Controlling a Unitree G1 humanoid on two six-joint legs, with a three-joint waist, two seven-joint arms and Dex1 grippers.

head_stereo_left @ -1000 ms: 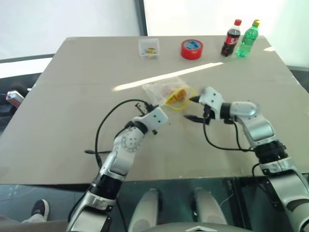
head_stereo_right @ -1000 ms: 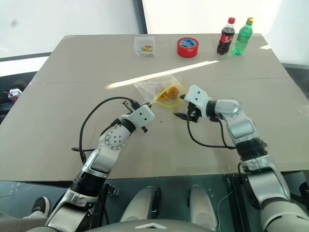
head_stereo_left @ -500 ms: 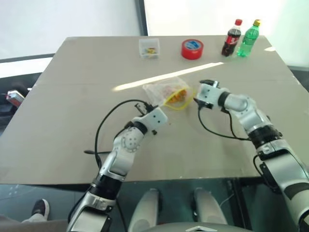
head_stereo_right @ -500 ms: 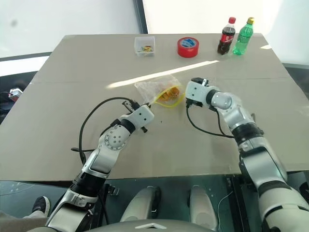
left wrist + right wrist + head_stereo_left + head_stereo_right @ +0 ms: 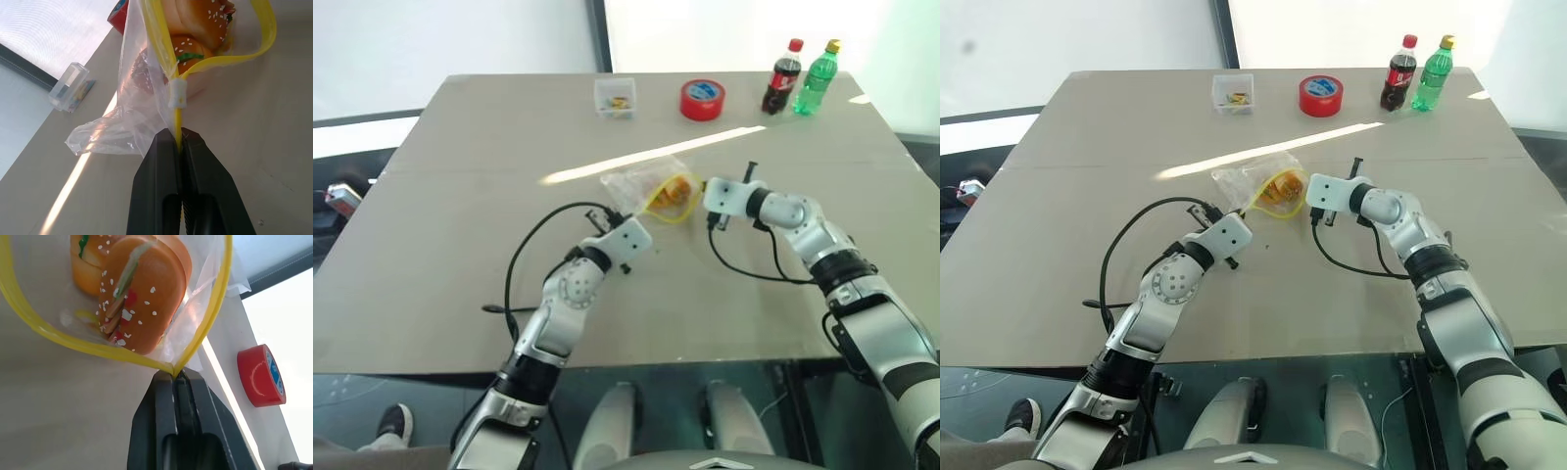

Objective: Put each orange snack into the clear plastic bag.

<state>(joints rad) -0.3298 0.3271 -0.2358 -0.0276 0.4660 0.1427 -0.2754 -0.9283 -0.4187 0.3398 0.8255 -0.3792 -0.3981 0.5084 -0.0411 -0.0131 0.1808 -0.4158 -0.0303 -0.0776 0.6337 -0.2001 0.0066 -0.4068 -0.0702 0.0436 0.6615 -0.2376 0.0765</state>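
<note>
The clear plastic bag point(image 5: 641, 182) lies mid-table with its yellow zip strip point(image 5: 58, 335) pulled into an open loop. Two orange snacks, sesame buns with green and red filling, sit inside it: one point(image 5: 144, 293) near the mouth, the other point(image 5: 88, 257) behind it. In the eye views they show together as an orange patch point(image 5: 676, 190). My left gripper point(image 5: 178, 133) is shut on the zip strip at the bag's left end. At the opposite end of the mouth, my right gripper point(image 5: 175, 375) is shut on the strip's corner.
At the table's far side stand a small clear box point(image 5: 615, 96), a red tape roll point(image 5: 702, 99), a cola bottle point(image 5: 782, 76) and a green bottle point(image 5: 815, 77). Black cables trail from both wrists across the table point(image 5: 460, 245).
My right gripper, open a second ago beside the bag, has swung forward to the bag's mouth, rolled and shut on the yellow strip. The left gripper has held still.
</note>
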